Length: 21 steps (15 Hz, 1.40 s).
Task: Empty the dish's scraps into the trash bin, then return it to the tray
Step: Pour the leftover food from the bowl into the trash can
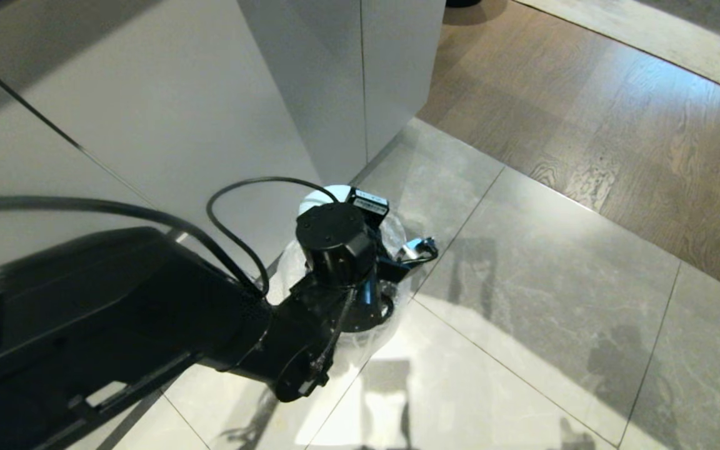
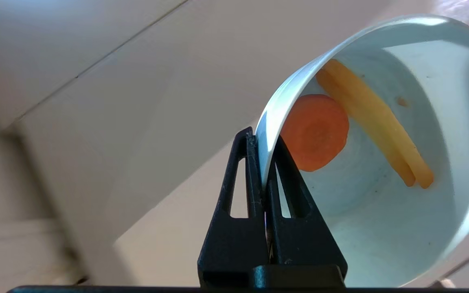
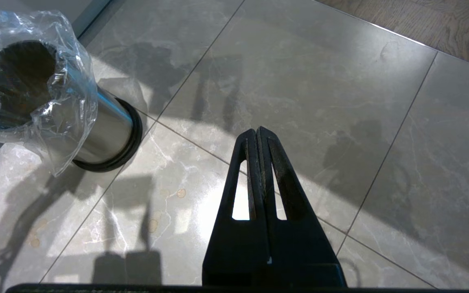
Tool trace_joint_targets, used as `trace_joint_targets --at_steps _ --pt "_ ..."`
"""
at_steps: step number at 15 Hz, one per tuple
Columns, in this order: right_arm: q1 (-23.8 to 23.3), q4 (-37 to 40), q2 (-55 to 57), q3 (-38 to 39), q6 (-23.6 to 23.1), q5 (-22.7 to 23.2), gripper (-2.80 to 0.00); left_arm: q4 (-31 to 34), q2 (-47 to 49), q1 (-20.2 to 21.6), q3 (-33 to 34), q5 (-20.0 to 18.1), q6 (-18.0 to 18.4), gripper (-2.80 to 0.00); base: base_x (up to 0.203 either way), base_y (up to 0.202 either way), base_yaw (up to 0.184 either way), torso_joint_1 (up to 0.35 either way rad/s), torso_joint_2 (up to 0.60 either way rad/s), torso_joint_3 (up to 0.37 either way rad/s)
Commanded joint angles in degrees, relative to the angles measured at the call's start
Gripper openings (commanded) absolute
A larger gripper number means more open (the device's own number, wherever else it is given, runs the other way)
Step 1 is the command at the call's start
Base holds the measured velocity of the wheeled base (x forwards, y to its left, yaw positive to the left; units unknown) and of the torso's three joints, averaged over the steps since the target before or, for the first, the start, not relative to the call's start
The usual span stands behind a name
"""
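Left end effector [image 2: 262, 162] clamped on rim of dish [image 2: 381, 211], one finger inside wall, one outside. Dish tipped on its side just beyond fingertips, scraps [image 2: 315, 131] clinging to inner wall: orange round slice nearest fingers, yellow strips farther in. Trash bin [image 3: 96, 130] directly below left end effector. Right end effector [image 3: 257, 134] closed, empty, above floor tiles [image 3: 320, 81], bin off to one side. No legible writing.

A grey marble-veined tile floor [image 1: 541, 300] is bordered by brown wood flooring [image 1: 616, 119] on the far side, and white cabinet panels [image 1: 179, 106] are seen beside it.
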Motion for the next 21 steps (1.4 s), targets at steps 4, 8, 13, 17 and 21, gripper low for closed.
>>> trace_joint_targets --at_steps 4,8,13,17,21 --pt "0.0 0.0 0.1 0.0 0.3 -0.2 -2.8 -2.7 -0.9 -2.8 1.0 0.3 3.7 -2.8 0.0 0.0 0.0 0.0 0.0 0.0" --pt "0.0 0.0 0.1 0.0 0.3 -0.2 -2.8 -7.7 -1.0 -5.0 2.0 0.0 11.4 -2.8 0.0 0.0 0.0 0.0 0.0 0.0" --pt "0.0 0.0 0.0 0.0 0.3 -0.2 -2.8 -10.5 -0.4 -5.8 0.3 -0.1 17.9 -2.8 0.0 0.0 0.0 0.0 0.0 0.0" --pt "0.0 0.0 0.0 0.0 0.3 -0.2 -2.8 -10.7 -0.4 -6.7 1.7 0.1 17.6 -2.8 0.0 0.0 0.0 0.0 0.0 0.0" --pt "0.0 0.0 0.1 0.0 0.3 -0.2 -2.8 -10.6 -1.3 -6.9 1.9 0.3 16.8 -2.8 0.0 0.0 0.0 0.0 0.0 0.0"
